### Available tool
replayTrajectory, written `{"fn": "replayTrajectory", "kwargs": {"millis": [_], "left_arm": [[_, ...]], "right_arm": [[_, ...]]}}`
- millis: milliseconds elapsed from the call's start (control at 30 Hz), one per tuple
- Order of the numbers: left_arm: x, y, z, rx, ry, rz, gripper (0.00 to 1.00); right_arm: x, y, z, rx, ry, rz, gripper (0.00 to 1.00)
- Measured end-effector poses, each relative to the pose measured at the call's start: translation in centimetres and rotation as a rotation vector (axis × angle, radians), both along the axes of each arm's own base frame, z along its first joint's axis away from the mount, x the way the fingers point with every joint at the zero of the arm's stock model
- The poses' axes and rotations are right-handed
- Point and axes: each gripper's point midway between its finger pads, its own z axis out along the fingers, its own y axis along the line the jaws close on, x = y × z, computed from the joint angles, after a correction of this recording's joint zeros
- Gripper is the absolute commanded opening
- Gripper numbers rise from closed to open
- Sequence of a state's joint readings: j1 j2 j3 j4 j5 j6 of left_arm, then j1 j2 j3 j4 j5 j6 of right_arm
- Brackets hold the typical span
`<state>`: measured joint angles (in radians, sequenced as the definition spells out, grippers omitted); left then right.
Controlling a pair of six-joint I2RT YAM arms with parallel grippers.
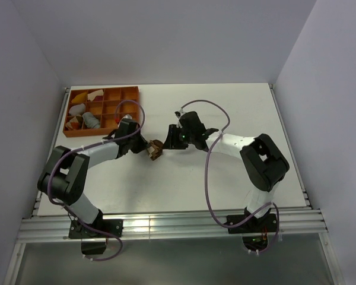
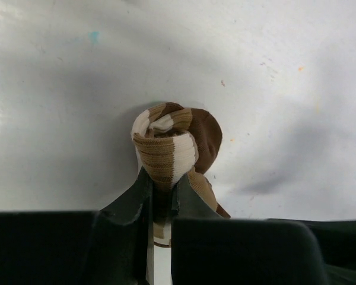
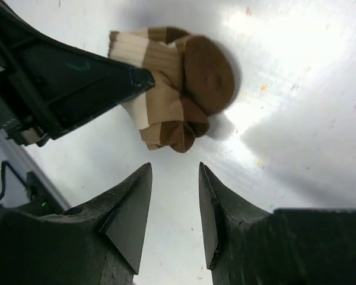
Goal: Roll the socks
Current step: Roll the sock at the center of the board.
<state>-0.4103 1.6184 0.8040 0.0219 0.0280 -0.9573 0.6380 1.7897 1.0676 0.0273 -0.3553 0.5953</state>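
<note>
The brown sock with white stripes (image 1: pixel 155 149) is rolled into a tight bundle on the white table, mid-centre. My left gripper (image 1: pixel 147 146) is shut on it; in the left wrist view the roll (image 2: pixel 169 142) bulges out past the fingertips (image 2: pixel 141 181). My right gripper (image 1: pixel 169 138) is open and empty, just right of the roll; in the right wrist view the bundle (image 3: pixel 178 89) lies a short way beyond its tips (image 3: pixel 173 169), with the left gripper's finger (image 3: pixel 107 80) clamped on it. A grey sock (image 1: pixel 90 120) lies in the orange tray.
An orange compartment tray (image 1: pixel 126 95) stands at the table's far left, holding white and yellow cloth pieces (image 1: pixel 77 110). Purple cables (image 1: pixel 209 178) loop over the table by the right arm.
</note>
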Motion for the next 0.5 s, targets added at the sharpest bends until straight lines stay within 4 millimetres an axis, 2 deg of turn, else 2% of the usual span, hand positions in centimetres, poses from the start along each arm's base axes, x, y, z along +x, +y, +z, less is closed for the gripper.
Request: {"fn": "replayTrajectory", "kwargs": {"millis": [133, 233, 267, 333, 433, 500], "left_arm": [[0.6, -0.3, -0.2, 0.068, 0.038, -0.044, 0.00], [0.9, -0.6, -0.3, 0.090, 0.053, -0.066, 0.00], [1.0, -0.6, -0.3, 0.094, 0.059, -0.071, 0.00], [1.1, -0.7, -0.4, 0.099, 0.066, -0.081, 0.00], [1.3, -1.0, -0.5, 0.100, 0.074, -0.098, 0.00], [1.4, -1.3, -0.5, 0.094, 0.078, -0.108, 0.00]], "right_arm": [[1.0, -0.5, 0.6, -0.035, -0.079, -0.021, 0.41], [1.2, -0.4, 0.4, -0.078, -0.138, -0.010, 0.44], [1.0, 0.0, 0.4, -0.087, -0.167, 0.007, 0.48], [0.1, 1.1, 0.3, -0.099, -0.230, 0.051, 0.51], [-1.9, 2.4, -0.1, -0.127, -0.343, 0.125, 0.61], [-3.2, 2.6, -0.4, -0.147, -0.415, 0.161, 0.62]]}}
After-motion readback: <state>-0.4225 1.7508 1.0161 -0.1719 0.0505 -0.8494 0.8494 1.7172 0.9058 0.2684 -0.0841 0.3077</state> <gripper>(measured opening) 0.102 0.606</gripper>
